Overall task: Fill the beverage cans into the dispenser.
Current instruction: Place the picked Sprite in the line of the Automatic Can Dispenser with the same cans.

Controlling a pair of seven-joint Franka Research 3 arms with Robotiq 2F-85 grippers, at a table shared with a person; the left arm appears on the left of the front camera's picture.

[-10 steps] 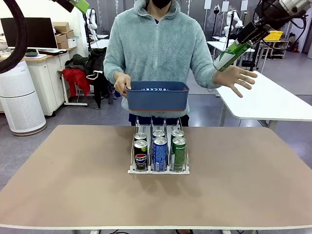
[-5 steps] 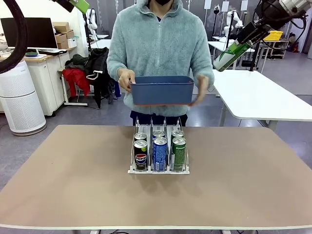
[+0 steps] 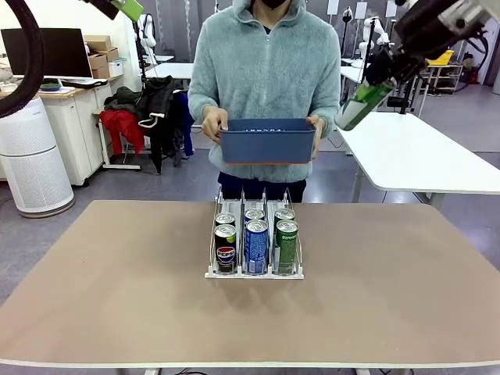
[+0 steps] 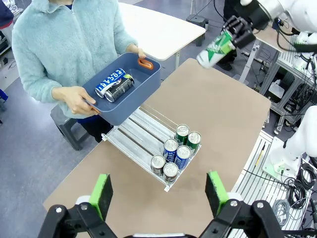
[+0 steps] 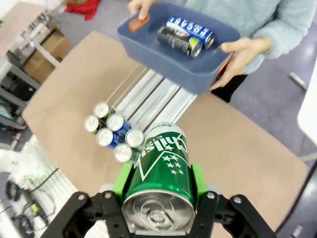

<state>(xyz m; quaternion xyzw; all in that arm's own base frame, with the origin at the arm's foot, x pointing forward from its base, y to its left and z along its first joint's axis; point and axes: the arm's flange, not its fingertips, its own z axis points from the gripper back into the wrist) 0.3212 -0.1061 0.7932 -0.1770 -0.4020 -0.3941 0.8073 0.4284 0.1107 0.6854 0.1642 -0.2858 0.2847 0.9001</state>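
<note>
My right gripper [image 3: 380,72] hangs high at the right, above and to the right of the dispenser, shut on a green can [image 3: 359,105] that tilts down-left. In the right wrist view this green can [image 5: 161,171] sits between the green pads. The dispenser [image 3: 254,271] stands mid-table with several cans at its front: black [image 3: 226,248], blue [image 3: 256,246] and green [image 3: 287,246]. My left gripper [image 4: 158,198] is open high above the table, nothing between its pads, looking down on the dispenser [image 4: 141,130].
Behind the dispenser a person holds a dark blue bin [image 3: 268,144] in both hands at chest height. In the bin [image 5: 163,62] lie a blue can [image 5: 190,29] and a black can [image 5: 179,41]. A white table [image 3: 422,156] stands at the far right.
The person brought the free hand back to the bin and now holds it with both hands, shifted right. My right gripper moved slightly left and down with the green can.
</note>
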